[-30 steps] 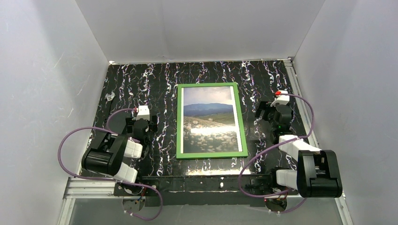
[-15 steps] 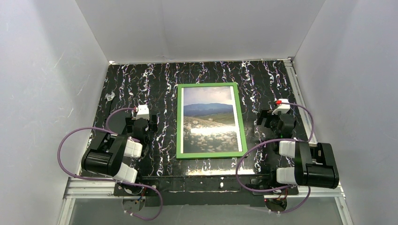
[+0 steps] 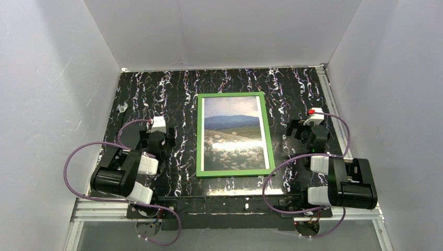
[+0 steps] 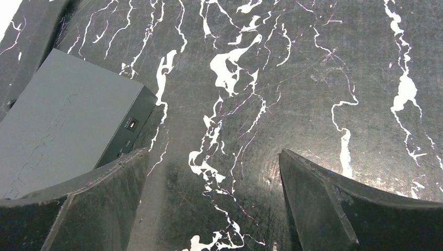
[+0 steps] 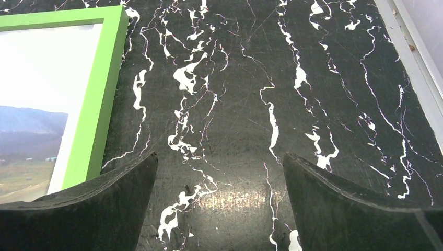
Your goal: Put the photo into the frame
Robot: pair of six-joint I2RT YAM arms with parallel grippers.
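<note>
Obs. Over the last second the right arm (image 3: pixel 347 183) has folded back toward its base. Its pincer (image 5: pixel 219 157) has slid down the worktop (image 3: pixel 292 89), away from the upper right part of the frame (image 3: pixel 266 136). For the last half second it has barely moved. The left arm (image 3: pixel 117 175) has not shifted, and neither has the frame.

Pincers. Both are released, jaws wide and nothing between them. The left pincer (image 4: pixel 213 157) sits low over bare worktop, well left of the frame. The right one is low over bare worktop just right of the frame. The right wrist view shows a dark strip of worktop between the green edge and its nearer finger, so I read them as apart.

Photo (image 3: pixel 234 133). It lies picture side up inside the green border, which is visible on all four sides. The whole thing is flat on the worktop, midway between the two arms.

Orientation. The long axis runs from the arms' side toward the back wall (image 3: pixel 224 31), nearly square to the near edge of the worktop. The sky end is farthest from the arms and the pale field end nearest, so it stands upright as seen from above.

Reading. An arm backing off with empty jaws from a filled frame suggests the insertion is finished and this is a retreat to rest. I cannot tell from above whether the print is fully seated.
</note>
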